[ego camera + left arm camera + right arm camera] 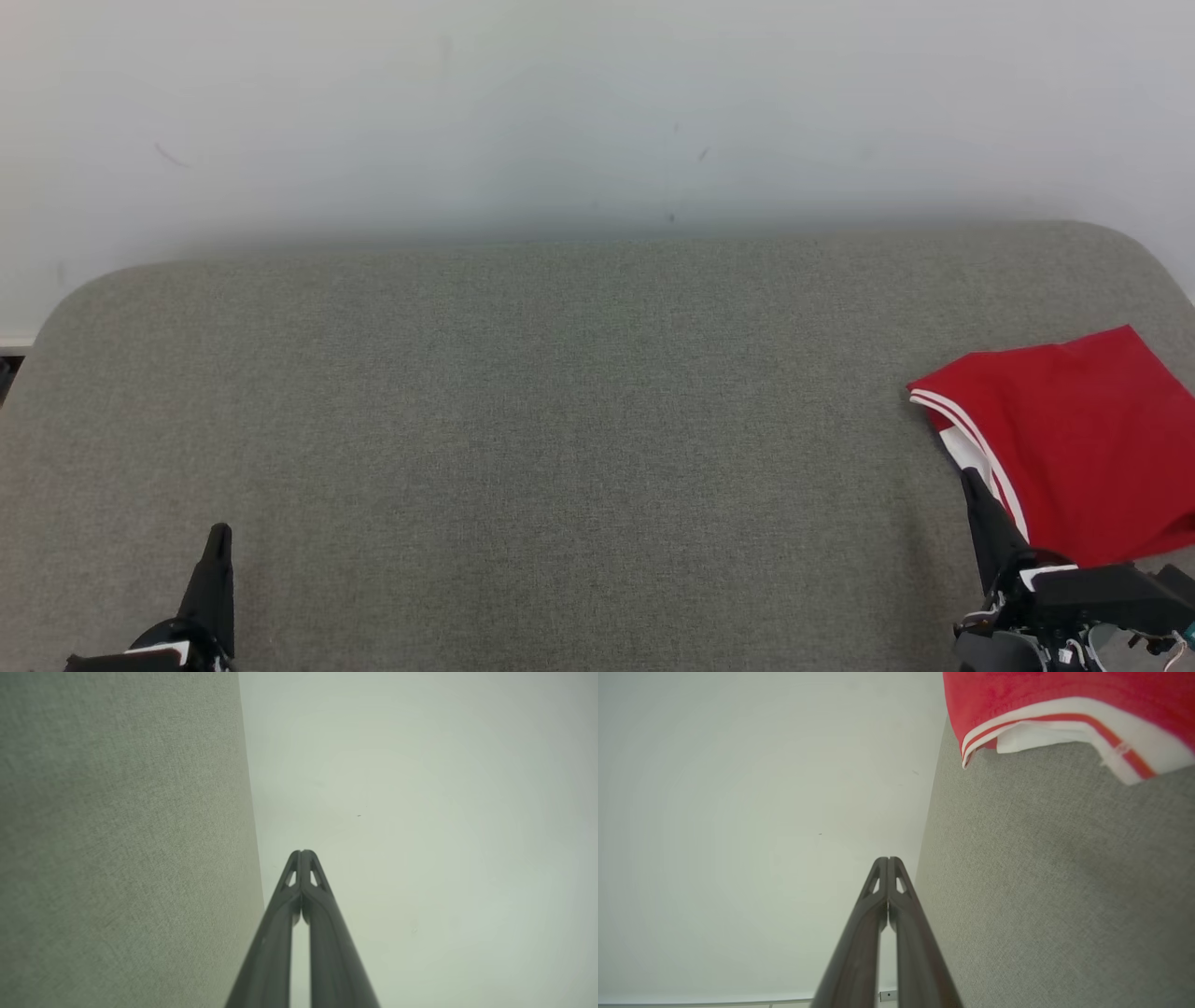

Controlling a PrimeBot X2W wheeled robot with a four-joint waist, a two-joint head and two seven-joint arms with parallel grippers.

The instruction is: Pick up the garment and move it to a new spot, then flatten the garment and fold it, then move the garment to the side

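Red garment [1074, 448] with white-striped hem, lying flat and neatly doubled at the far right edge of the grey worktop [560, 420], partly cut off by the head view's border. Judging by that, the task at its last step, or past it: folded, and set to the side. Underside of the fold hidden, so no certainty there. Left jaws pressed fully together and holding nothing, low at the near left of the worktop, fingers [322, 914] pointing away toward the pale wall [597, 112], well apart from the garment. Right jaws likewise shut tight and empty, low at the near right, fingers [906, 914] tip to tip and aimed along the worktop toward the wall, just beside the striped hem; in the right wrist view, cloth off to one side of the tips, not between them. Touching the hem or merely near it: impossible to tell from the head view. Both arms low and close to the body, seemingly a rest pose. Next move, if any, probably small: keeping the right fingers clear of the hem, for fear of snagging it and dragging the fold open. Failing that, for a fold in need of tidying: right jaws opened first, then an approach to the hem from beside it, flat along the worktop.
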